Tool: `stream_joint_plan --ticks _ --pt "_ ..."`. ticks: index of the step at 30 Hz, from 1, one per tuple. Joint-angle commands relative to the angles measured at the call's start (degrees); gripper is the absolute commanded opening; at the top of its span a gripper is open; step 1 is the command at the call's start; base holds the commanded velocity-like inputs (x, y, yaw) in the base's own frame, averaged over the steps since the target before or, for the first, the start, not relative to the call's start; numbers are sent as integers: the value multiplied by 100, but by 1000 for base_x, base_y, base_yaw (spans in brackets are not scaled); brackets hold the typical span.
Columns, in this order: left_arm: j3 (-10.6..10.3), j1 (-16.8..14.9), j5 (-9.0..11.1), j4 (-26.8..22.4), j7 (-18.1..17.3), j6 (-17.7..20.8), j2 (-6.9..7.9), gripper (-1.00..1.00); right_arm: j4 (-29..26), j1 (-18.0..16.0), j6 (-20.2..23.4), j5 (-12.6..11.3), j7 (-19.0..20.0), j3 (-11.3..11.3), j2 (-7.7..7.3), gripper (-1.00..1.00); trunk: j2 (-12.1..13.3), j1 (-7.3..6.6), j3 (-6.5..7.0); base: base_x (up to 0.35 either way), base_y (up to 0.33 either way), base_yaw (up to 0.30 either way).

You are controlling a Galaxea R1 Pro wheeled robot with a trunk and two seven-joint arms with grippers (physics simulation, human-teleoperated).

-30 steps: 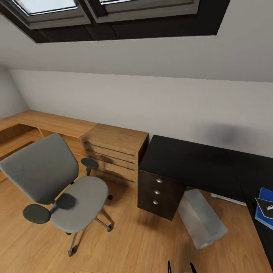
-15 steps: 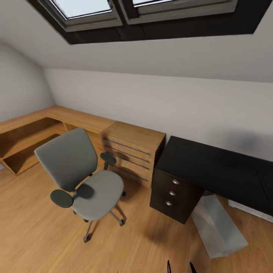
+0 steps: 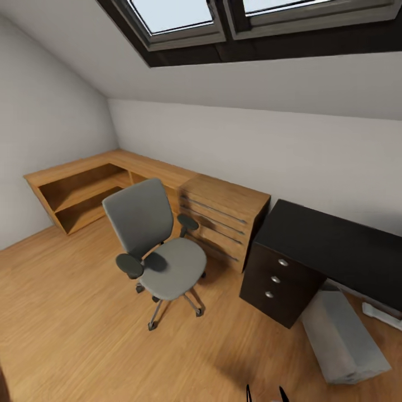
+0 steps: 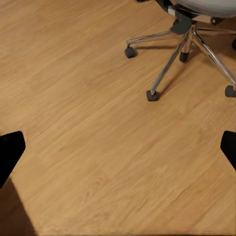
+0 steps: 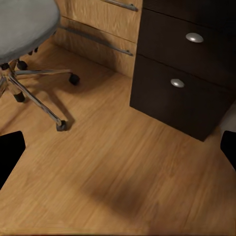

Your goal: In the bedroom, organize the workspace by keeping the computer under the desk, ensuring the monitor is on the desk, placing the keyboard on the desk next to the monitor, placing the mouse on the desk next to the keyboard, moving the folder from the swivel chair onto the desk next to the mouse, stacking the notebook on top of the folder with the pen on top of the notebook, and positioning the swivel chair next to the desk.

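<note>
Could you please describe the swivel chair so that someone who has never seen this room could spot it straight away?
Start at the long wooden desk unit that runs along the wall under the sloped ceiling. On the wooden floor in front of its light drawer block stands the swivel chair. It is the only grey upholstered piece, with dark round armrests and a metal star base on castors.

Grey swivel chair [image 3: 156,245] (seat bare) stands near the black desk [image 3: 329,245] with 3 drawers

One swivel chair [image 3: 158,245], one black desk [image 3: 329,245], one computer [image 3: 344,336].
</note>
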Motion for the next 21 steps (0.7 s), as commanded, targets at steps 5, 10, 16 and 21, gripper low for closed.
stream_joint_plan --ticks 5,10,16,21 --pt "-49 -6 29 4 56 -15 -4 100 13 -5 -17 -22 -28 48 4 100 -11 2 -11 -22 0 282" --pt "-43 -7 29 4 64 -15 -5 100 13 -7 -17 -22 -25 48 -3 100 -11 2 -11 -2 0 282" --pt "-27 -7 36 4 58 -15 86 100 11 59 -17 -15 2 67 -195 100 -11 2 -3 0 0 276" --pt "-28 -7 49 1 69 -15 182 100 4 488 -17 527 2 98 -535 100 -11 2 22 0 0 257"
